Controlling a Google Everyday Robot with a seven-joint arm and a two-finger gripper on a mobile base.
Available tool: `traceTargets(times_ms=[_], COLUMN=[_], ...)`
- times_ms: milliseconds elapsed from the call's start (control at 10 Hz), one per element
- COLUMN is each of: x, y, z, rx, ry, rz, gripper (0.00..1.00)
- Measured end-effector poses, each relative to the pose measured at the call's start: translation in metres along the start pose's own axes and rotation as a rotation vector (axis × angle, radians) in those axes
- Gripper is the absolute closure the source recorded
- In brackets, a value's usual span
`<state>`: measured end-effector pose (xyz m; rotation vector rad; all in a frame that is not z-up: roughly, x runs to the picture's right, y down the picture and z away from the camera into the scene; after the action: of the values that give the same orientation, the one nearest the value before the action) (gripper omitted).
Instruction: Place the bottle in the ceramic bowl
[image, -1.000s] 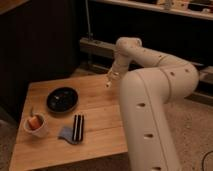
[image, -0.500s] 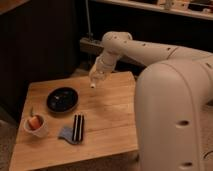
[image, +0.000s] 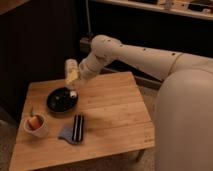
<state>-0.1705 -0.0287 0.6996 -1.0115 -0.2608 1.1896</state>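
The slim whitish-cream bottle (image: 71, 72) is held upright in my gripper (image: 74, 84), above the far right rim of the black ceramic bowl (image: 60, 100). The bowl sits on the left part of the wooden table (image: 115, 110). My gripper is shut on the bottle, and my white arm (image: 135, 55) reaches in from the right. The lower end of the bottle hangs over the bowl's rim; I cannot tell whether it touches.
A small white cup (image: 36, 125) with orange contents stands at the table's front left. A black-striped flat item (image: 78, 127) lies on a grey-blue cloth (image: 66, 134) in front of the bowl. My large white body (image: 185, 125) fills the right side.
My arm has swung left across the table with the bottle, from over the table's far middle to above the bowl's right rim.
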Motion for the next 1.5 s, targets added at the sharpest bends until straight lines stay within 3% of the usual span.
traceTargets(times_ms=[200,300,800,1100,1200,1500], x=[0.001,0.001,0.003,0.015,0.023,0.034], y=[0.028,0.031,0.025,-0.002,-0.023,-0.053], z=[0.013,0.014,0.019,0.049,0.068,0.106], rx=[-0.097,-0.114,-0.109,-0.111,-0.115,-0.116], ry=[0.036,0.04,0.065,0.124,0.155,0.244], rz=[-0.089,-0.104,-0.088,-0.045,-0.02,0.036], gripper=[1.0,1.0,1.0,1.0,1.0,1.0])
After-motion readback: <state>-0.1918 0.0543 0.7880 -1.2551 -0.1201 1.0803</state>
